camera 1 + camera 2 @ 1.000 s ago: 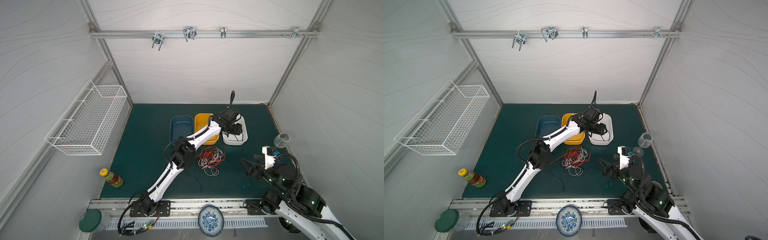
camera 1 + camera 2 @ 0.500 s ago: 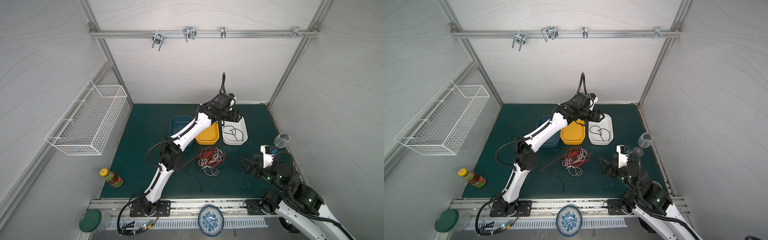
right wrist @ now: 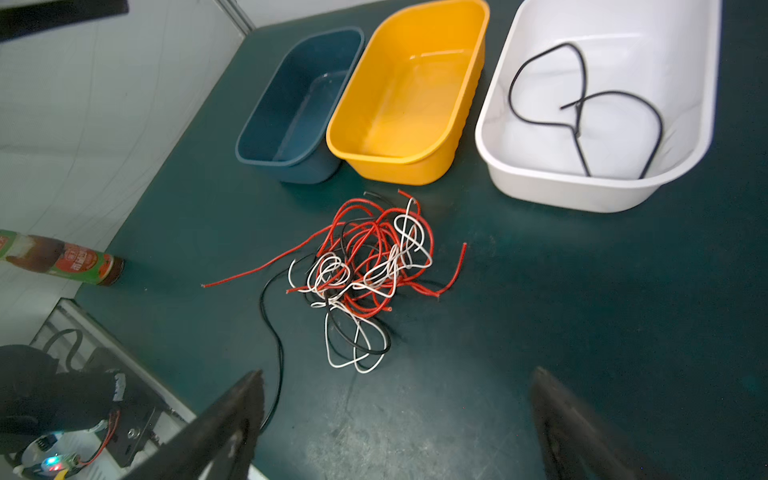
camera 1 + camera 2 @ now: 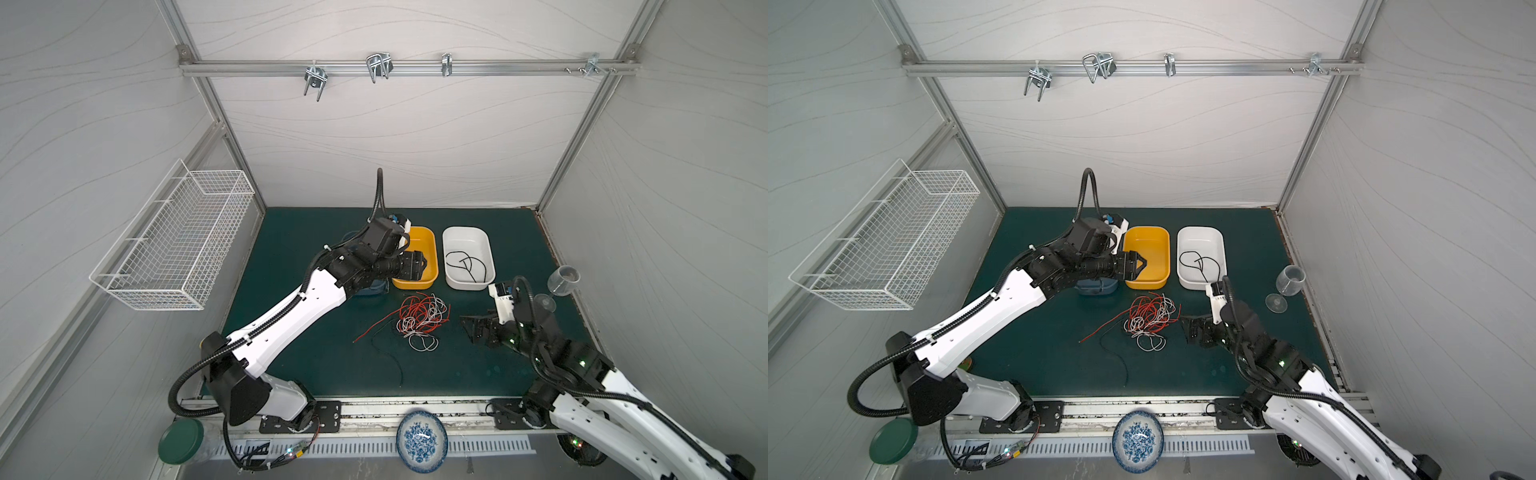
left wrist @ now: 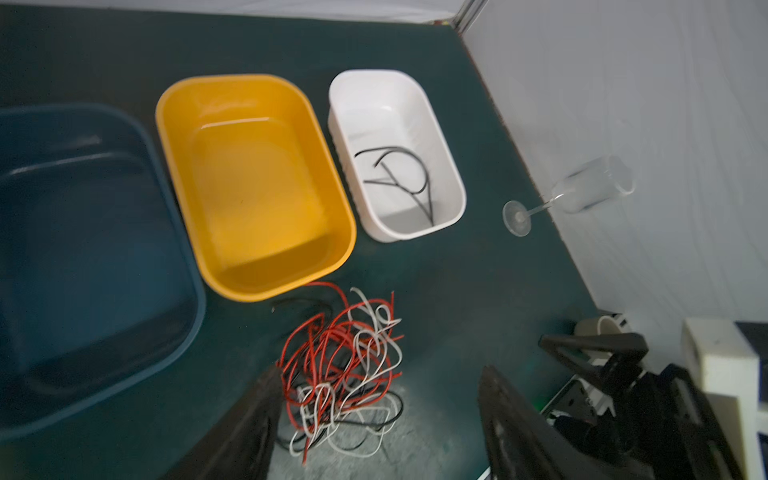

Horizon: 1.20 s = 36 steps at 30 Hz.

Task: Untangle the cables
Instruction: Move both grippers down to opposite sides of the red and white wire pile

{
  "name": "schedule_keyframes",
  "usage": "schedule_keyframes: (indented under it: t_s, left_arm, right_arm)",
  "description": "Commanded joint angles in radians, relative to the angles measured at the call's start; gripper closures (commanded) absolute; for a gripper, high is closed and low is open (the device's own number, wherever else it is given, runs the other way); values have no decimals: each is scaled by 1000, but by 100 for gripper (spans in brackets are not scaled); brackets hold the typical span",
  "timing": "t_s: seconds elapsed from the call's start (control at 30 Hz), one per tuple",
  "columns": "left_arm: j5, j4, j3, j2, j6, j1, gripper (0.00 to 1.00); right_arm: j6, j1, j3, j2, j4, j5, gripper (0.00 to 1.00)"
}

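In a top view, a lone cable (image 4: 467,266) lies in the rightmost tub (image 4: 467,239) of a mid-frame row; the tangle of cables (image 4: 419,320) lies on the mat (image 4: 299,232) just below the middle tub (image 4: 432,257), a glass (image 4: 563,280) at right

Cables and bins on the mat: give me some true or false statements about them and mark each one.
1. A black cable lies in the white bin. True.
2. The yellow bin holds a red cable. False: it is empty.
3. The tangle of red, white and black cables lies on the green mat, outside the bins. True.
4. The left gripper is shut on a cable. False: its jaws are open and empty.
5. The right gripper is open. True.
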Motion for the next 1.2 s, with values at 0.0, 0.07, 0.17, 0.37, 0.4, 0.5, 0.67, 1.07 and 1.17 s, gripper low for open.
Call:
schedule_keyframes:
  t_s: [0.0, 0.07, 0.17, 0.37, 0.4, 0.5, 0.67, 1.07, 1.17]
  left_arm:
    - [-54, -41, -117, -99, -49, -2, 25]
    - [-55, -33, -188, -156, -68, -3, 25]
    - [-41, -18, -295, -220, -123, -3, 25]
    - [18, 54, -448, -266, -211, -5, 26]
    - [36, 70, -465, -263, -220, -5, 27]
    - [56, 93, -493, -245, -235, -15, 28]
    - [59, 158, -538, -189, -262, -47, 29]
    - [85, 261, -560, -45, -287, -80, 32]
    - [90, 274, -560, -16, -286, -79, 33]
  right_arm:
    - [67, -4, 19, 99, 81, -96, 2]
    - [83, -2, 19, 161, 114, -115, 3]
    - [90, -1, 25, 239, 161, -116, 4]
    - [80, -9, 49, 397, 220, -130, 15]
    - [82, -12, 46, 419, 229, -138, 18]
    - [82, -16, 41, 463, 257, -148, 32]
    - [76, -20, 43, 513, 286, -151, 40]
    - [33, 43, 27, 597, 342, -188, 46]
    - [3, 106, 25, 609, 332, -109, 44]
